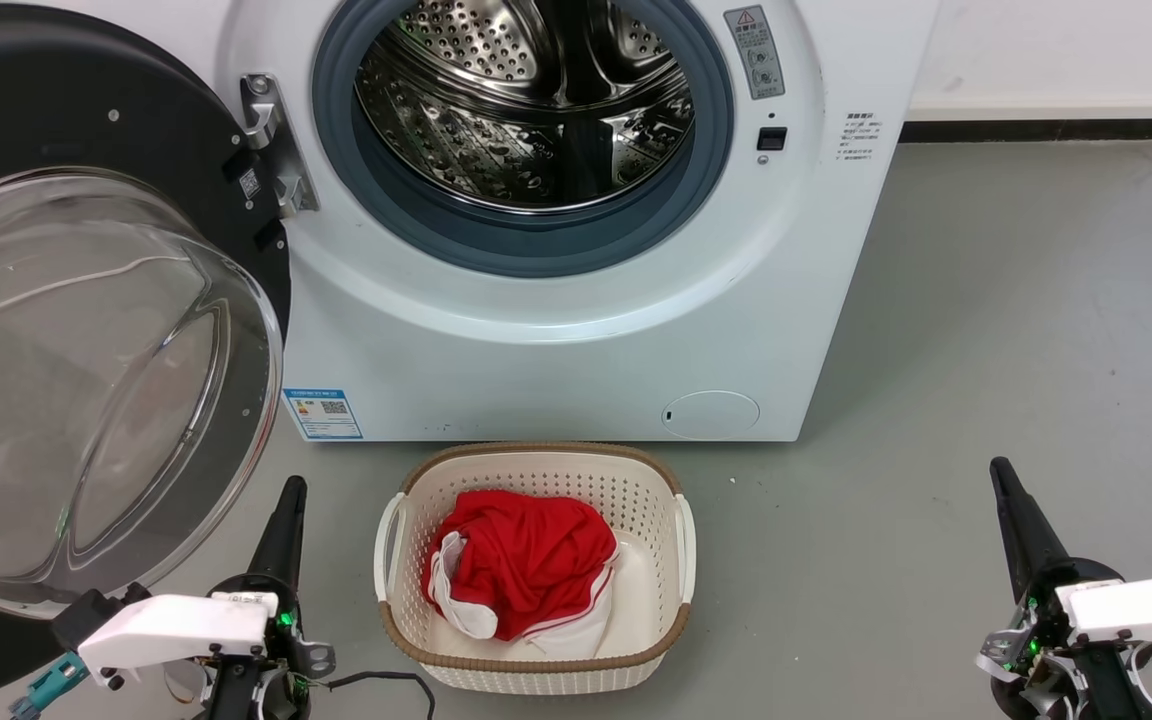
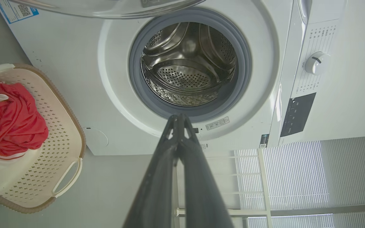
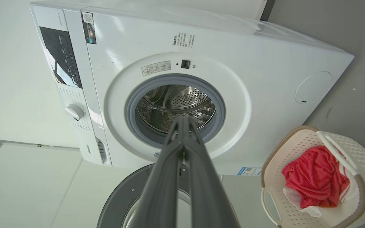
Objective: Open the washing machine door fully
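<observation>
The washing machine door (image 1: pixel 106 330) stands wide open. It hangs from the hinge (image 1: pixel 271 150) at the left edge of the washing machine's (image 1: pixel 536 360) front, with its black disc turned outward and its clear glass bowl bulging toward the robot. The steel drum (image 1: pixel 526 100) and its grey rubber ring (image 1: pixel 536 245) are fully exposed.

The left gripper (image 1: pixel 291 490) sits low on the left, just beside the lower right rim of the door. Its 2 dark fingers are pressed together and grasp nothing. In the left wrist view the closed tips of the left gripper (image 2: pixel 179 118) point at the bottom of the drum opening. The door's glass (image 2: pixel 106 6) runs along the top edge of that view, apart from the tips.

The right gripper (image 1: pixel 999 472) is low on the right over the bare floor (image 1: pixel 986 300), well apart from the door. Its 2 fingers are also clenched on nothing. In its own wrist view the right gripper (image 3: pixel 182 122) points at the drum, and the door (image 3: pixel 119 202) lies behind its fingers at the bottom edge.

Between the 2 grippers a cream basket (image 1: pixel 536 455) stands on the floor just in front of the machine's bottom edge. It holds a red and white garment (image 1: pixel 526 560).
</observation>
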{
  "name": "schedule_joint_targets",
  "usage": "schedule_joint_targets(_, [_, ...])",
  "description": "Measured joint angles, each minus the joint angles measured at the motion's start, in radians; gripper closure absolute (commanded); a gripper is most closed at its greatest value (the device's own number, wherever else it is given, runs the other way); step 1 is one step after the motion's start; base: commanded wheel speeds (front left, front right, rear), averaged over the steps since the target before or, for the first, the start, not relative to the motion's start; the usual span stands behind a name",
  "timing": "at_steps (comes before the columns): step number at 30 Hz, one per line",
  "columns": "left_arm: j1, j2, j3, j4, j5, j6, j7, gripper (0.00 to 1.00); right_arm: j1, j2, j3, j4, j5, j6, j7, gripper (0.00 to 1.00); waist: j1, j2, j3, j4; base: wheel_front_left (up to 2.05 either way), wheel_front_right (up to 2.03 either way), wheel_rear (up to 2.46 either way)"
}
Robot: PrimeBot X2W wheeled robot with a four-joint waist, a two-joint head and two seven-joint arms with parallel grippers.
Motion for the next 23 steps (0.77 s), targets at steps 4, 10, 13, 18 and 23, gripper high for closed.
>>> schedule_joint_targets(4, [0.000, -0.001, 0.007, 0.001, -0.030, -0.003, 0.008, 1.00, -0.003, 0.000, -0.003, 0.004, 0.032, 0.000, 0.007, 1.00, 0.0000, 0.0000, -0.002, -0.001, 0.00, 0.00, 0.00])
schedule_joint_targets(10, [-0.001, -0.003, 0.014, 0.002, -0.073, -0.008, 0.020, 1.00, -0.006, 0.001, -0.006, 0.010, 0.075, 0.000, 0.016, 1.00, 0.0000, 0.0000, -0.004, -0.003, 0.00, 0.00, 0.00])
schedule_joint_targets(13, [-0.001, -0.004, 0.017, 0.002, -0.093, -0.011, 0.025, 1.00, -0.009, 0.001, -0.008, 0.013, 0.097, 0.000, 0.017, 1.00, 0.0000, 0.0000, -0.005, -0.004, 0.00, 0.00, 0.00])
schedule_joint_targets(18, [-0.001, -0.005, 0.022, 0.003, -0.127, -0.014, 0.033, 1.00, -0.019, 0.001, -0.011, 0.017, 0.131, 0.000, 0.026, 1.00, 0.0000, 0.0000, -0.007, -0.005, 0.00, 0.00, 0.00])
schedule_joint_targets(23, [-0.002, -0.006, 0.027, 0.004, -0.157, -0.017, 0.041, 1.00, -0.020, 0.002, -0.014, 0.023, 0.163, 0.000, 0.033, 1.00, 0.0000, 0.0000, -0.009, -0.007, 0.00, 0.00, 0.00])
